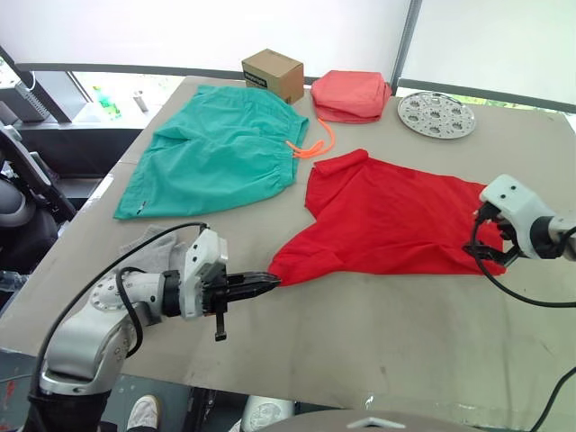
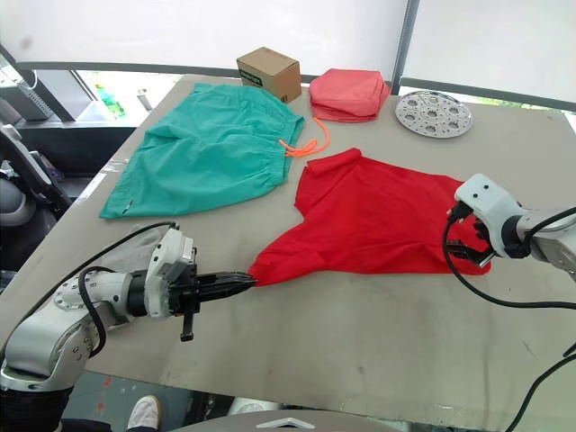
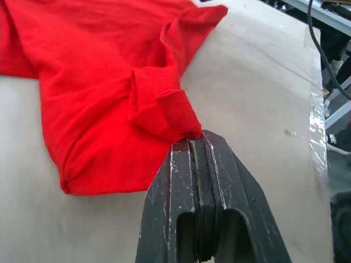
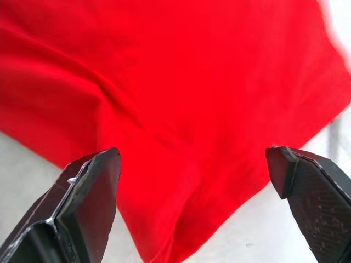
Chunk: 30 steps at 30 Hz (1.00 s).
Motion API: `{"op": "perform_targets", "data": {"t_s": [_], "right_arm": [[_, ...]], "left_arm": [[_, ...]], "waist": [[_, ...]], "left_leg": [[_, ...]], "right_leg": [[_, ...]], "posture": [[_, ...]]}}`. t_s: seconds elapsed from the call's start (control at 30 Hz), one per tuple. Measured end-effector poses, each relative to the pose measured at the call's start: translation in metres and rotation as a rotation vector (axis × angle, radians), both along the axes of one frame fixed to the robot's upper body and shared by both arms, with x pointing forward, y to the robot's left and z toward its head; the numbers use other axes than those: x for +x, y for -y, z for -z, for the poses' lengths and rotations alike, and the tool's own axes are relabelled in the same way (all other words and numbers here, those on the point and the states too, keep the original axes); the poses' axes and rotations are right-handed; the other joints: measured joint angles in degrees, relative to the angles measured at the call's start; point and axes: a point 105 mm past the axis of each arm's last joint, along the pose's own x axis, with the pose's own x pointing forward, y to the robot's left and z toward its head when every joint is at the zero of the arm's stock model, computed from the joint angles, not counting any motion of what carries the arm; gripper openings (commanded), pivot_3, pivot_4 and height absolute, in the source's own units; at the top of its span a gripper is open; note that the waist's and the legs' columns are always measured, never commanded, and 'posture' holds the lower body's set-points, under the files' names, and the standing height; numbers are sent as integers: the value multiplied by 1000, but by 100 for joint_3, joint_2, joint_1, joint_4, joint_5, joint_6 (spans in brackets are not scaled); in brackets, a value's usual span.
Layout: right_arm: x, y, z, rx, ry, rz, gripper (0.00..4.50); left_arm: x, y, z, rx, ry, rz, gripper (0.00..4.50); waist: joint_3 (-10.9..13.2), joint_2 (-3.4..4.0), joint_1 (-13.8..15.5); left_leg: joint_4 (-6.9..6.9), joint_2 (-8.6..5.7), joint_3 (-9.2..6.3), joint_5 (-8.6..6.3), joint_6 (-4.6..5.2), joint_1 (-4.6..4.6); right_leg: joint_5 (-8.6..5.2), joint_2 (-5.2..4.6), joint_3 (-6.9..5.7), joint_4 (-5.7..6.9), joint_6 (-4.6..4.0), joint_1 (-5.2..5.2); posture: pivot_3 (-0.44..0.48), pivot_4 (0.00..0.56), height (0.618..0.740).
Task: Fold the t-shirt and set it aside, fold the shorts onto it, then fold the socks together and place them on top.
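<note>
The t-shirt (image 1: 387,216) is spread flat on the tabletop (image 1: 378,333) and is taken as the landmark; its near-left corner is pinched between the closed fingers of the left end effector (image 1: 265,284), the fabric being bunched into a small fold at the fingertips (image 3: 194,148); the right end effector (image 4: 197,159) is held over the t-shirt's right edge with its 2 fingers spread wide and nothing gripped; the shorts (image 1: 216,153) are laid flat to the left of the t-shirt and beyond it, the orange drawstring (image 1: 315,144) trailing toward the t-shirt's collar; the socks (image 1: 162,247) are seen left of the t-shirt, partly hidden under the left arm; beyond the t-shirt a folded coral-pink cloth stack (image 1: 353,94), a cardboard box (image 1: 273,74) and a perforated metal disc (image 1: 436,113) are placed
</note>
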Motion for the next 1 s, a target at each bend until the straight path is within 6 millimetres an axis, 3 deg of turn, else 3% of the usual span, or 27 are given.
{"op": "perform_targets", "data": {"t_s": [0.07, 0.2, 0.4, 0.9, 1.0], "right_arm": [[-1, -4, 6, -2, -32, -32, 4500], [6, -6, 13, -1, -65, -42, 3225], [20, 0, 15, -18, -93, -27, 3225], [21, 11, 37, -73, -243, -14, 3225], [24, 13, 35, -87, -237, -16, 2305]], "left_arm": [[3, 1, -3, 1, 21, -7, 62], [10, 4, -12, -10, 61, -8, 0], [11, 7, -13, -12, 69, 5, 0], [17, 14, -15, -33, 104, -13, 0], [17, 15, -15, -36, 108, -20, 0]], "waist": [[0, 0, -4], [0, 1, -20], [0, 3, -15], [1, 4, -16], [1, 4, -16]], "left_leg": [[0, 0, 0, 0, 0, 0], [-2, 0, 5, 0, 0, -1], [-7, 3, 6, -1, 0, -3], [-5, 0, 8, -1, 2, -6], [-4, 0, 9, -1, 2, -6]], "right_leg": [[0, 1, 0, 0, 0, 0], [1, 4, 3, 0, -1, -4], [2, 18, 2, 0, -4, -7], [2, 9, 2, -1, -4, -8], [3, 9, 2, -1, -4, -8]], "posture": [[0, 150, 740], [0, 150, 740], [0, 150, 740], [0, 150, 740], [0, 150, 740]]}}
